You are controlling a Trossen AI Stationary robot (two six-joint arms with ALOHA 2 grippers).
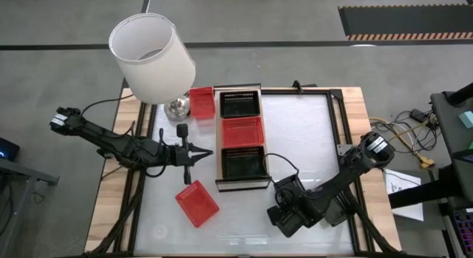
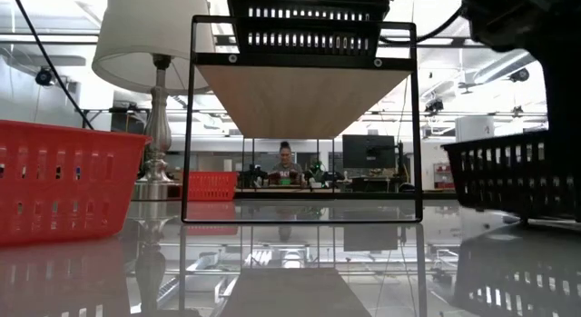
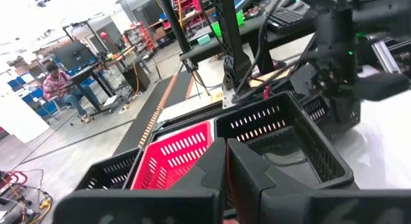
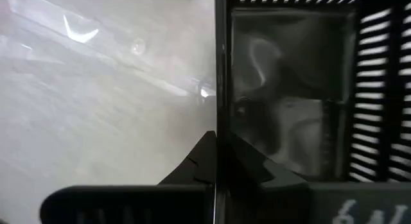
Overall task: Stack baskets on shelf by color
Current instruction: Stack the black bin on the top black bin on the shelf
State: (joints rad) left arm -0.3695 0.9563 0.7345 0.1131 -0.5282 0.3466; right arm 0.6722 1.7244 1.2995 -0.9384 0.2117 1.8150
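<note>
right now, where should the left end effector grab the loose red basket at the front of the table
Take the red basket by its thin rim wall, from above, one finger inside and one outside. It sits open side up and skewed to the table edges, so turn the left end effector to match. The right end effector is clamped on a black basket.

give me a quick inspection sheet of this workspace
surface: glossy white tabletop, reflective
job's things: shelf carries black basket, red basket, black basket in a row; loose red baskets and on the table; another black basket at the right gripper
clutter: lamp
grippers: left gripper shut, beside the shelf; right gripper shut on the black basket's rim
cables: bundle right of the table
surroundings: seated person beyond the table
</note>
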